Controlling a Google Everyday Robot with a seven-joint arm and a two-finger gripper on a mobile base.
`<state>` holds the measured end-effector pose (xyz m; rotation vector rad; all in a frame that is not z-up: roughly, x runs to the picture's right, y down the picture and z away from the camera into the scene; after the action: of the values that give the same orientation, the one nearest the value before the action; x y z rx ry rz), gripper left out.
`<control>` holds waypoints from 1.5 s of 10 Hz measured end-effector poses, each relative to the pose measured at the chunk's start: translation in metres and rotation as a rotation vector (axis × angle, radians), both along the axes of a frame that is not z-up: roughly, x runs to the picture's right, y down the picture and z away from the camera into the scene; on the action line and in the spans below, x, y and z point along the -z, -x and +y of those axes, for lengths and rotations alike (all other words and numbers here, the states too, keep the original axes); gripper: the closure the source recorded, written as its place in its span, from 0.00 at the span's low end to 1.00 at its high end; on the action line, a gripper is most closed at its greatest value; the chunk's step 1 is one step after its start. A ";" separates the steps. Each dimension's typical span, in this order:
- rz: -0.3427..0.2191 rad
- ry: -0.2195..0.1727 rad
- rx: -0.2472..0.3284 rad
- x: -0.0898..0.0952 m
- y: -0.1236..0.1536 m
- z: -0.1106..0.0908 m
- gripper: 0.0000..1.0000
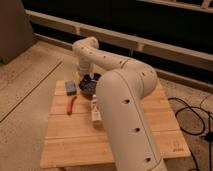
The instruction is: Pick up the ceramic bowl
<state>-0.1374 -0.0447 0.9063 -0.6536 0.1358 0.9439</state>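
Observation:
The ceramic bowl (89, 84) is small, round, dark and glossy. It sits on the far part of the wooden table (75, 137), just left of my arm. My white arm rises from the bottom right, bends at the back left and comes down over the bowl. My gripper (83, 71) is over the bowl's far rim, still well above it. Part of the bowl's right side is hidden by the arm.
A blue sponge (70, 88) lies left of the bowl. An orange-red tool (71, 104) lies in front of the sponge. A white bottle (95, 108) lies in front of the bowl, against the arm. Cables (192, 117) run on the floor at right.

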 end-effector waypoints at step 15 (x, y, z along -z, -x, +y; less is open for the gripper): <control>0.088 0.240 0.150 -0.071 0.011 0.064 0.72</control>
<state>-0.1479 0.0196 0.9773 -0.8119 0.3755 0.8180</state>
